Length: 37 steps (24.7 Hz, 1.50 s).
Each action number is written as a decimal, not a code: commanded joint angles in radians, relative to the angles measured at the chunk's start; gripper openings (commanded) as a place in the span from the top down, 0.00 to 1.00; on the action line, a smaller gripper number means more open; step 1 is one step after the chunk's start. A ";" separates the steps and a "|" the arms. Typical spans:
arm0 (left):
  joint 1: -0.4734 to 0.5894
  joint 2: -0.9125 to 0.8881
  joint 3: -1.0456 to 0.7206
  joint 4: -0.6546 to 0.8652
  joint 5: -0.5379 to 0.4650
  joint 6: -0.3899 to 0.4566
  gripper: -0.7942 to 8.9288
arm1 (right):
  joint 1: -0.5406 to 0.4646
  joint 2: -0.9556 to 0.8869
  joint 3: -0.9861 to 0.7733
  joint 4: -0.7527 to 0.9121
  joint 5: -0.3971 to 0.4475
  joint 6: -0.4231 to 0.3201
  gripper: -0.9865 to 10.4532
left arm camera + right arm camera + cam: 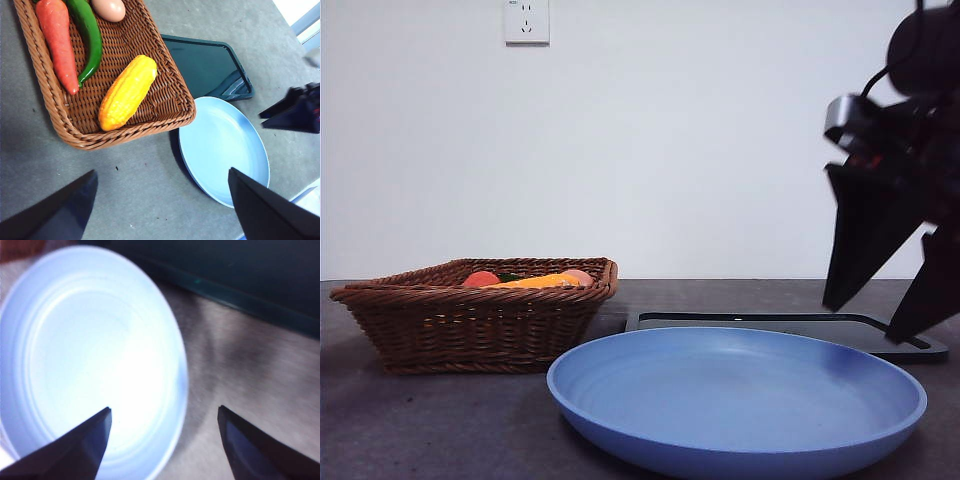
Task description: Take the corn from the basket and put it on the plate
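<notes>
the corn (127, 93) lies in the basket (170, 120) near its rim, in the centre-left of the left wrist view, tapered end toward the basket's corner, with a red carrot-like piece (57, 42) and a green pepper (89, 37) beside it but apart. the plate (222, 150) sits bare on the bench (130, 200) just beside the basket, a black tray (207, 65) behind it. the left gripper (162, 205) hangs above the bench short of the basket, jaws spread wide and holding nothing. the right gripper (890, 300), at the right edge of the front view, hovers over the plate's far side, jaws also spread and empty.

the step in hand looks like the right gripper's reach for the plate. to grasp the corn well later, the left gripper should probably turn so its jaws close across the cob's thick middle, not along its length, and come down clear of the woven rim and the pepper.
</notes>
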 commanded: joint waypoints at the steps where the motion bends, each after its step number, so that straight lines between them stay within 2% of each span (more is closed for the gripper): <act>1: -0.001 0.006 0.016 0.011 0.006 0.005 0.48 | 0.021 0.058 0.016 0.027 0.003 0.003 0.63; 7: -0.001 0.006 0.016 0.012 0.006 0.004 0.48 | 0.039 0.129 0.016 0.048 0.040 0.004 0.78; 14: -0.001 0.006 0.016 0.011 0.006 0.004 0.48 | 0.038 0.155 0.016 0.058 0.051 0.004 0.91; 22: -0.002 0.025 0.018 0.014 0.006 0.005 0.48 | 0.034 0.148 0.016 0.063 0.049 0.032 0.91; 28: -0.044 0.097 0.058 0.020 -0.004 0.032 0.48 | 0.016 0.071 0.034 -0.017 0.022 0.029 0.91; 33: -0.118 0.205 0.132 0.061 -0.084 0.072 0.48 | 0.002 -0.028 0.079 -0.113 0.023 0.018 0.91; 37: -0.193 0.319 0.194 0.085 -0.175 0.136 0.48 | -0.003 -0.102 0.122 -0.180 0.023 0.014 0.91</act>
